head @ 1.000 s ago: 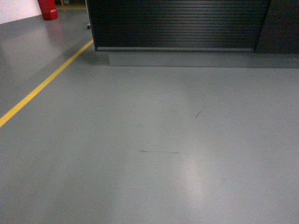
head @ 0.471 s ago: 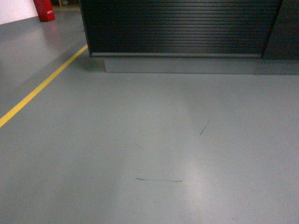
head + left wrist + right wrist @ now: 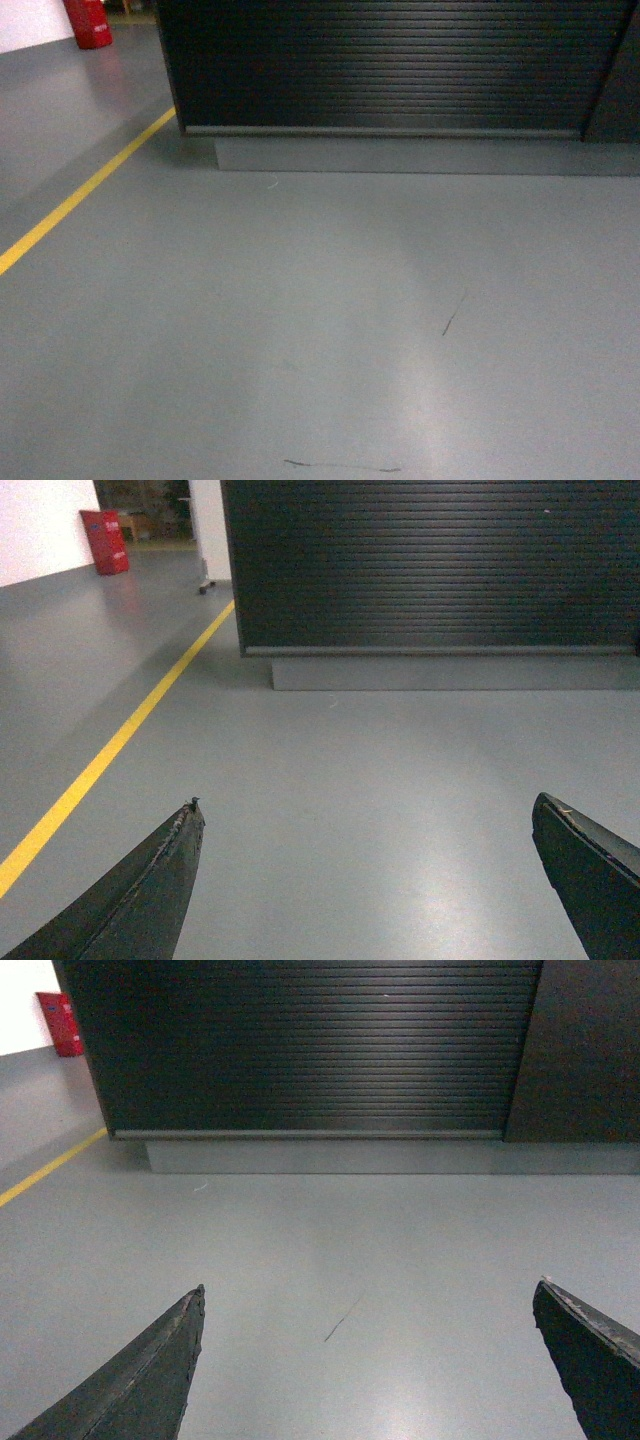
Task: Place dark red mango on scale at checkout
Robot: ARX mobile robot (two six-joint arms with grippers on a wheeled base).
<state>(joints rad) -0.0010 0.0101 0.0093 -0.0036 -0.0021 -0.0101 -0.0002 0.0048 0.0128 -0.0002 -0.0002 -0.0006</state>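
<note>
Head view: the checkout (image 3: 385, 65), a black bench with a horizontally ribbed front on a grey plinth (image 3: 400, 155), fills the upper frame beyond a grey floor (image 3: 300, 330) marked by a yellow line (image 3: 85, 190) and thin dark scuffs (image 3: 452, 316); a red object (image 3: 88, 22) stands at far left. Left gripper (image 3: 365, 880) spread wide, holding nothing, above the floor and facing the checkout. Right gripper (image 3: 368, 1360) likewise wide and holding nothing. Neither the dark red mango nor the scale appears in any view; their positions cannot be told
</note>
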